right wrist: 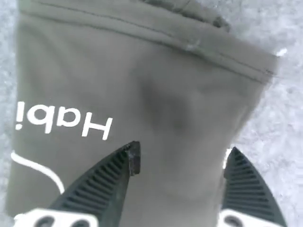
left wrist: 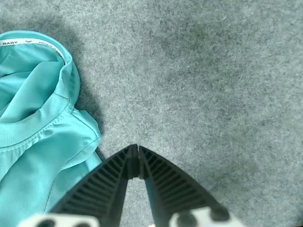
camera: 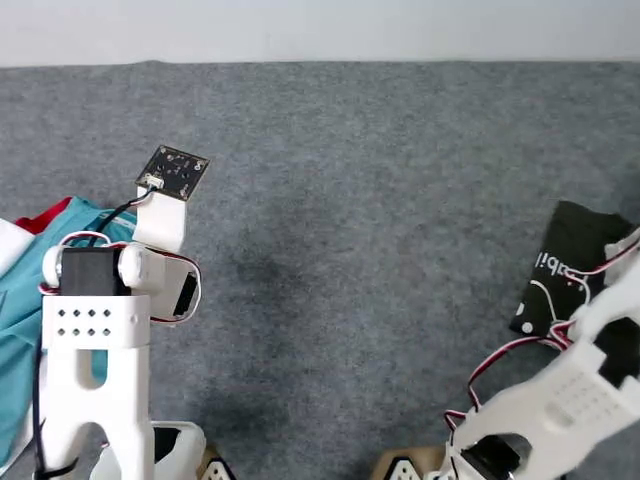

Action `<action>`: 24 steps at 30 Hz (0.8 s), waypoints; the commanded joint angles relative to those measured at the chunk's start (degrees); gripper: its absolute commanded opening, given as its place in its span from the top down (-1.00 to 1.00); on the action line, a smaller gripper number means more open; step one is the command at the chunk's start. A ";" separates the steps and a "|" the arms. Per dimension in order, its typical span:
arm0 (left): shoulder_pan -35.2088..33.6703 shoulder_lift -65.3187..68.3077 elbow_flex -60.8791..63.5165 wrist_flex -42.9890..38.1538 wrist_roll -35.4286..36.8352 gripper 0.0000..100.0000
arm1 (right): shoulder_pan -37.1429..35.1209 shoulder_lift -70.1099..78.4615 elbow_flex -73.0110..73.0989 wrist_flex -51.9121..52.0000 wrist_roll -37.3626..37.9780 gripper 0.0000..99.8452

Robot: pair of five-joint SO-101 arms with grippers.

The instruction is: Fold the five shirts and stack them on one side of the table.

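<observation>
Table [camera: 380, 200]: grey, felt-like nap, mottled, bare across the middle.

Left arm [camera: 95, 340]: white moulded plastic, perforated block, red and white wires looped at the joint. It stands near the left edge.

Right arm [camera: 570, 390]: same white plastic, near the right front corner.

Teal shirt [left wrist: 28, 142]: thin, smooth knit, rumpled and unfolded, ribbed collar curled over. It lies at the left edge, partly under the left arm.

Dark shirt [right wrist: 165, 85]: matte cotton, folded to a rough rectangle with a stitched hem and white lettering. It lies at the right edge.

Red cloth [camera: 45, 215] and white cloth [camera: 8, 245]: slivers at the left edge beside the teal shirt.

Right gripper [right wrist: 184, 158]: black ribbed jaws spread wide, over the dark shirt and holding nothing.

Left gripper [left wrist: 138, 161]: ribbed jaws pressed together, empty, over bare table just beside the teal shirt.
</observation>
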 commanded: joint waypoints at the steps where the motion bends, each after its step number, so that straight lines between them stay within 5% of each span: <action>1: -0.18 -1.49 -0.13 0.62 -0.44 0.99 | -0.04 -7.69 -3.08 4.35 -1.05 0.46; 6: -0.18 -1.49 -0.13 0.62 -0.44 0.99 | -4.26 -11.12 -2.90 14.81 -1.23 0.98; 13: -0.18 -1.49 -0.13 0.62 -0.44 0.99 | -8.31 -7.69 0.35 22.73 -1.49 0.99; 24: -0.18 -1.49 -0.04 0.62 -0.35 0.99 | -9.19 6.11 4.31 16.31 -1.58 0.98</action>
